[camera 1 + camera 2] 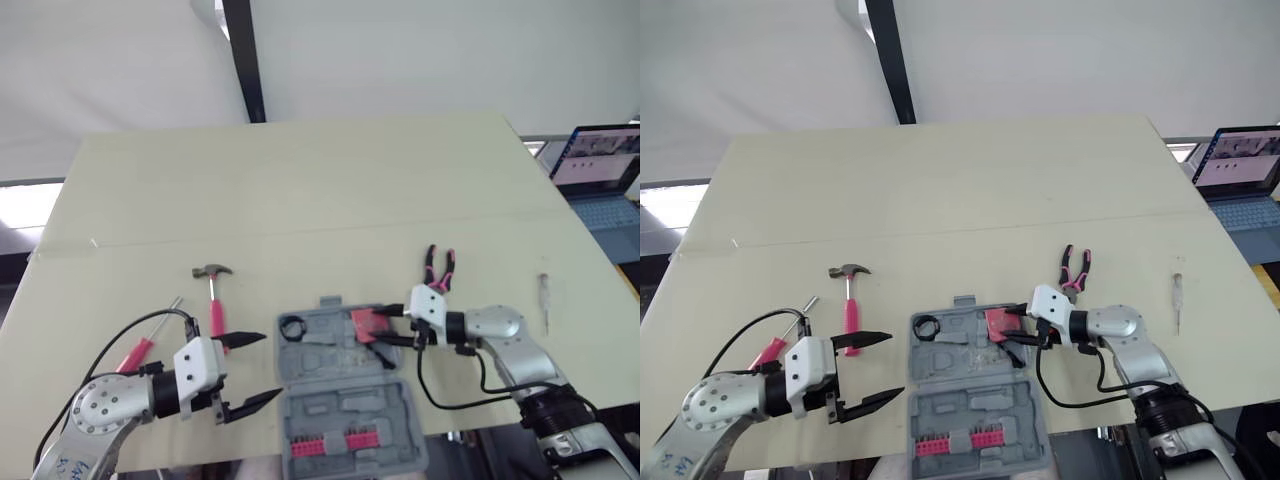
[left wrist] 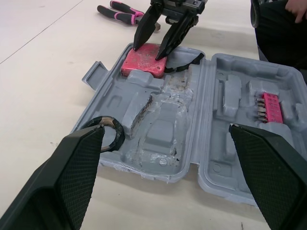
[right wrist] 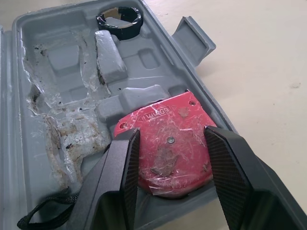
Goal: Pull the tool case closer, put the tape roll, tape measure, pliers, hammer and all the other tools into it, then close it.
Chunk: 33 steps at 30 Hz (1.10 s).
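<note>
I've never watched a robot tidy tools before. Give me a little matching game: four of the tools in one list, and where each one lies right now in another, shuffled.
Things
1. tape roll
2. tape measure
3. hammer
4. pliers

Places
A. on the table, left of the case
B. in the case, right at the right gripper
C. on the table, past the case's far right corner
D. in the case's far left corner

Pairs: 1-D, 2-B, 3-A, 4-C

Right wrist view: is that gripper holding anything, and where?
The right gripper looks to pinch the pink tape measure by its two opposite side edges, inside the tool case. The left gripper is open and empty.
</note>
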Each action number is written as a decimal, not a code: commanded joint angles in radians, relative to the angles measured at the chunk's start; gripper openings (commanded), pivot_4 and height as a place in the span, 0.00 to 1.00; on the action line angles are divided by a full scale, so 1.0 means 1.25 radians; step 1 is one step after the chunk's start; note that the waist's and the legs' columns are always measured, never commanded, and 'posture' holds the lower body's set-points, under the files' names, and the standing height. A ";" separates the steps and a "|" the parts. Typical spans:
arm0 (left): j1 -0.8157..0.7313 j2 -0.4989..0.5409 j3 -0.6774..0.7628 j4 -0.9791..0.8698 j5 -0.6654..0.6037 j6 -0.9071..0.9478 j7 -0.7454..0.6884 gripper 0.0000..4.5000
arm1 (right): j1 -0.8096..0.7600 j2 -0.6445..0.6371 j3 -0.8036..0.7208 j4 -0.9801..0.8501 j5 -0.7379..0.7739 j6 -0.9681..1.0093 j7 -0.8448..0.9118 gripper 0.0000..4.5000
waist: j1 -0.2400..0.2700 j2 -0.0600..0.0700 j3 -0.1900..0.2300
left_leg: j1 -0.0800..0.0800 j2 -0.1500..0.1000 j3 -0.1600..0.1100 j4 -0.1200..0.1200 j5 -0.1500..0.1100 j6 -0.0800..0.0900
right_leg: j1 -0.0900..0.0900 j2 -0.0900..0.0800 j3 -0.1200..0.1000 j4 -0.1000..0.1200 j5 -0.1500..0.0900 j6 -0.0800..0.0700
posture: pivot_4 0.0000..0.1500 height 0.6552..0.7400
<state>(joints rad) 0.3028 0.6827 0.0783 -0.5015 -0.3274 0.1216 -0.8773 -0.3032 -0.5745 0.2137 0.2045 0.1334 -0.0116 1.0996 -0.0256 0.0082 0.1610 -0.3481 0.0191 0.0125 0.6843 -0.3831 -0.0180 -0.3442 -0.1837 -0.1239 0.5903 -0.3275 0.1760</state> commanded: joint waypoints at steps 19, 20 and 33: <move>-0.030 -0.002 0.007 -0.031 -0.029 0.020 0.006 1.00 | 0.066 -0.008 0.055 0.074 -0.054 0.021 -0.017 0.50 | 0.006 -0.006 -0.006 | 0.007 0.000 0.000 -0.002 -0.001 0.000 | 0.006 0.000 0.000 -0.001 0.000 0.000 | 1.00 1.00; -0.032 -0.001 0.007 -0.031 -0.029 0.022 0.006 1.00 | 0.067 -0.009 0.057 0.073 -0.056 0.030 -0.018 0.50 | 0.008 -0.006 -0.006 | 0.007 0.000 0.000 -0.002 -0.001 0.000 | 0.006 0.000 0.000 -0.001 0.000 0.000 | 1.00 1.00; -0.041 -0.001 0.004 -0.037 -0.026 0.032 0.006 1.00 | 0.054 -0.020 0.087 0.067 -0.094 0.071 -0.021 0.50 | 0.019 -0.010 -0.012 | 0.011 0.002 -0.001 -0.002 -0.002 -0.001 | 0.013 0.002 -0.001 -0.005 0.000 -0.001 | 1.00 1.00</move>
<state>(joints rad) 0.2587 0.6775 0.0783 -0.5061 -0.3474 0.1667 -0.8706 -0.2879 -0.5835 0.2393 0.2177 0.1108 0.0040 1.0752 -0.0024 -0.0037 0.1463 -0.3342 0.0218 0.0115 0.6819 -0.3852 -0.0197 -0.3278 -0.1813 -0.1257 0.5834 -0.3280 0.1750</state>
